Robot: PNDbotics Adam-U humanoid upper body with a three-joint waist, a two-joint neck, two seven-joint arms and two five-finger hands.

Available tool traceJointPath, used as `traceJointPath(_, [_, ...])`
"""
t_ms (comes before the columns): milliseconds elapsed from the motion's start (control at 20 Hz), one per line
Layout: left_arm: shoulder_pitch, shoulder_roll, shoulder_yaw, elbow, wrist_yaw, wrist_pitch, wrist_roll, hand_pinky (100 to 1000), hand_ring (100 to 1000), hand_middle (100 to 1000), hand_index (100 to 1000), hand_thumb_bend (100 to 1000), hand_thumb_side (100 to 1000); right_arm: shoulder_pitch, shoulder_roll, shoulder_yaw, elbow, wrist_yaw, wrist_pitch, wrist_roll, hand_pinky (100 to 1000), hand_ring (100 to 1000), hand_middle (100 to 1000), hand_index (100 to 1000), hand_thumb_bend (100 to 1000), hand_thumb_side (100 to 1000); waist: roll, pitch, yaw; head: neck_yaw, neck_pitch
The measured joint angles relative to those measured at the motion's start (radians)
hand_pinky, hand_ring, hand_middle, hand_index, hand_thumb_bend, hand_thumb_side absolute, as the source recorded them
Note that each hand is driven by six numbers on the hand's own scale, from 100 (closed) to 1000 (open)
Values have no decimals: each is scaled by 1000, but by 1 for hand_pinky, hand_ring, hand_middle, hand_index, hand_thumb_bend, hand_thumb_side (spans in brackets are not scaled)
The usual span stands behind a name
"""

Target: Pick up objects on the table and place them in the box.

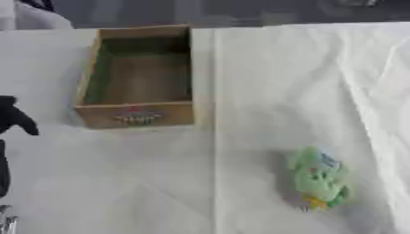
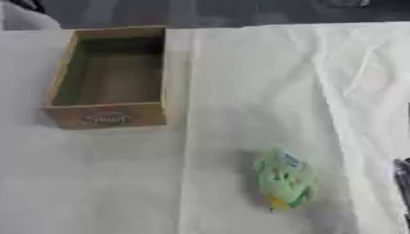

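Observation:
A green soft-looking object (image 1: pixel 318 177) with blue and yellow marks lies on the white cloth at the lower right. An open brown cardboard box (image 1: pixel 137 114) stands at the upper left, and nothing shows inside it. At the left edge, below and left of the box, my left hand (image 1: pixel 11 117) is black, holds nothing, and has a relaxed finger pointing out. Only a dark sliver of my right hand (image 2: pixel 403 179) shows at the right edge, to the right of the green object and apart from it.
A creased white cloth (image 1: pixel 264 82) covers the table, with a fold running down its middle. The table's far edge lies just behind the box, with a dark floor beyond it.

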Motion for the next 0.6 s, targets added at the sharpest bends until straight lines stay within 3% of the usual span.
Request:
traceJointPath(100, [0,0,0,0,0,0,0,322,397,403,623,100,1000,1,-34,0,0,29,20,22,830,1000,705,852,100,1000,-3,0,-3,-1,1])
traceJointPath(450, [3,5,0,0,0,2,2,322,397,404,628,100,1000,9,-187,10,0,166,90,137,836,988,726,867,124,1000,-10,-2,-6,-1,5])
traceJointPath(500, [3,5,0,0,0,3,2,321,397,403,626,100,1000,9,-192,12,0,175,95,144,847,973,770,899,242,1000,-10,-2,-6,-1,5])
traceJointPath(600, [3,7,0,0,-1,3,2,321,397,403,626,100,1000,20,-204,22,0,190,96,156,848,970,776,904,252,1000,-19,-2,-11,-1,4])
